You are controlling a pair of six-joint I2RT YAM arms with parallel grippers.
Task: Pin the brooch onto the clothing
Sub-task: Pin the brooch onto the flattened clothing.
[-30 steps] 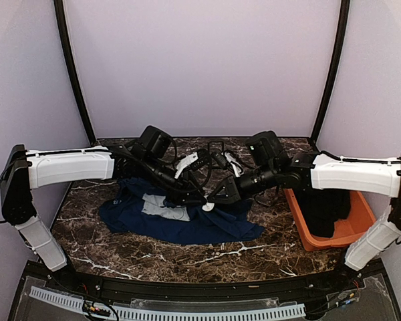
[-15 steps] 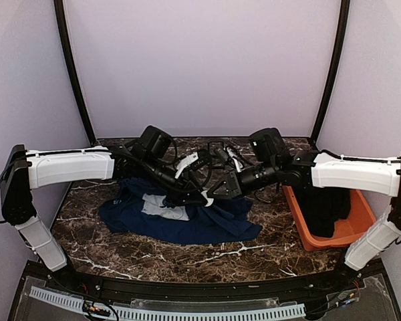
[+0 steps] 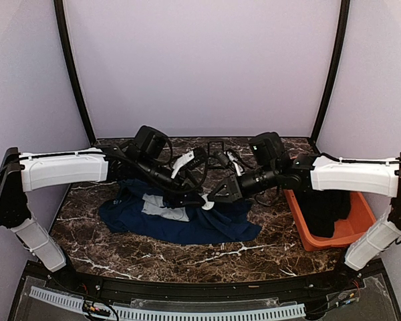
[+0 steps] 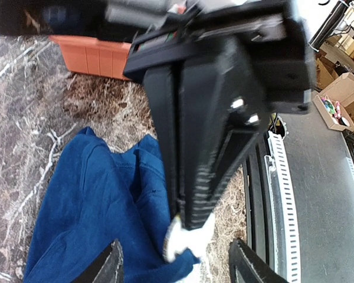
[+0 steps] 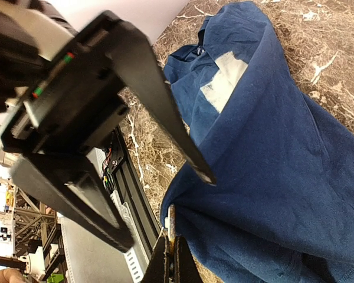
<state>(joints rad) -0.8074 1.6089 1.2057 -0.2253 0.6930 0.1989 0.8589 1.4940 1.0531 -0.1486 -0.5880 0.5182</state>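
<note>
Top view: the clothing lies crumpled on the tabletop, and both arms meet over its right edge, where the brooch shows as a pale speck

Left wrist view: the right end effector is pinched together on the brooch just above the clothing, while the left end effector gapes around it, holding nothing

Right wrist view: the pale chest print carries no readable writing; the step probably needs the left fingers to tension a fold first
</note>
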